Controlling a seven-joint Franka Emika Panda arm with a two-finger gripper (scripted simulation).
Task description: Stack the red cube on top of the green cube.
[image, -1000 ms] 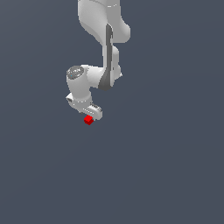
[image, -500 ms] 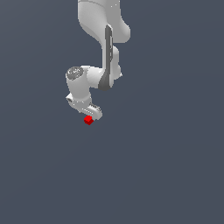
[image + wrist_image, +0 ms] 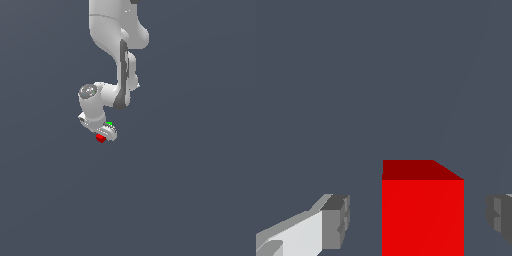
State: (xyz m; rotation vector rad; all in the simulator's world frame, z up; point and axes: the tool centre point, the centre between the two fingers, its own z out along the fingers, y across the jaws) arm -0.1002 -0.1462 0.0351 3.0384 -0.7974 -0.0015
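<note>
the pincer (image 3: 416,220) stands apart, one grey-padded finger on each side of the red cube (image 3: 422,212), with a strip of bare grey showing between the cube and each pad in the wrist view. nothing is clamped: the pads (image 3: 336,222) do not touch the cube's faces. the finger with the white body and grey pad shows more fully; of the other, only the pad's edge shows at the picture's border.

the red cube sits squarely between the fingers, its lit front face toward the camera and a darker top face above it. its lower part runs out of the wrist picture, so how it meets the surface cannot be seen there.

in the exterior view the pincer (image 3: 106,133) hangs low at the end of the white arm (image 3: 117,55), and the red cube (image 3: 101,138) shows as a small red spot at the fingertips, toward the exterior view's left of the hand. whether it rests on the surface or is a little above it cannot be told from this view.

the green cube (image 3: 109,123) shows only as a small green sliver just beside the white hand, above the red cube in the picture and mostly hidden by the pincer's body. the two cubes are near each other but not stacked.

the surface (image 3: 190,190) is a plain dark grey-blue all round.
</note>
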